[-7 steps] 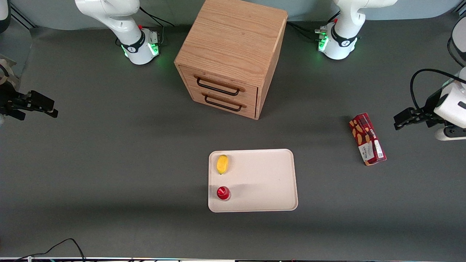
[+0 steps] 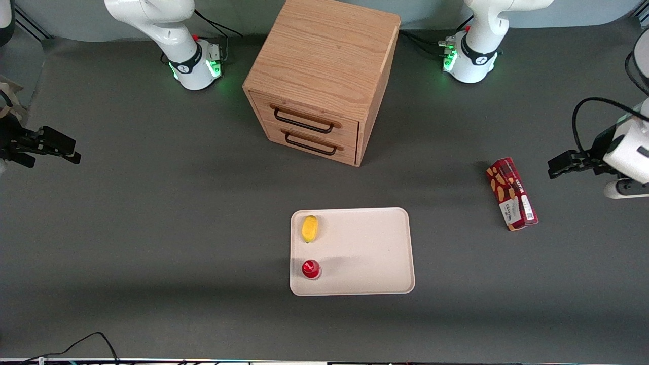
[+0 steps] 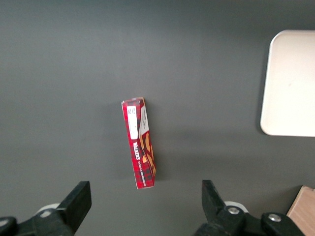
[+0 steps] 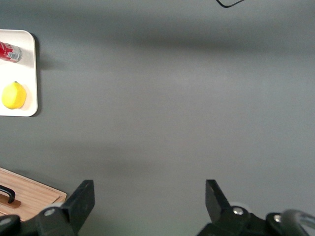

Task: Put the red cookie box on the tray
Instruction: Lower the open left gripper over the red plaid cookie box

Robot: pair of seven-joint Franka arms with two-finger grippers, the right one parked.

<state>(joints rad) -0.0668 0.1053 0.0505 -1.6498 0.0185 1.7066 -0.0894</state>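
The red cookie box (image 2: 511,193) lies flat on the grey table toward the working arm's end, its white label at the end nearer the front camera. It also shows in the left wrist view (image 3: 139,142). The cream-white tray (image 2: 365,253) lies in the middle of the table, nearer the front camera than the wooden drawer cabinet; one end of it shows in the left wrist view (image 3: 290,83). My left gripper (image 2: 557,166) hangs above the table beside the box, farther toward the table's end. It is open and empty (image 3: 145,206), jaws wide apart.
A wooden two-drawer cabinet (image 2: 322,76) stands farther from the front camera than the tray. A yellow lemon (image 2: 310,228) and a small round red object (image 2: 311,269) sit on the tray's edge toward the parked arm. A black cable (image 2: 76,344) lies at the front edge.
My left gripper has hardly moved. The box and tray have not moved.
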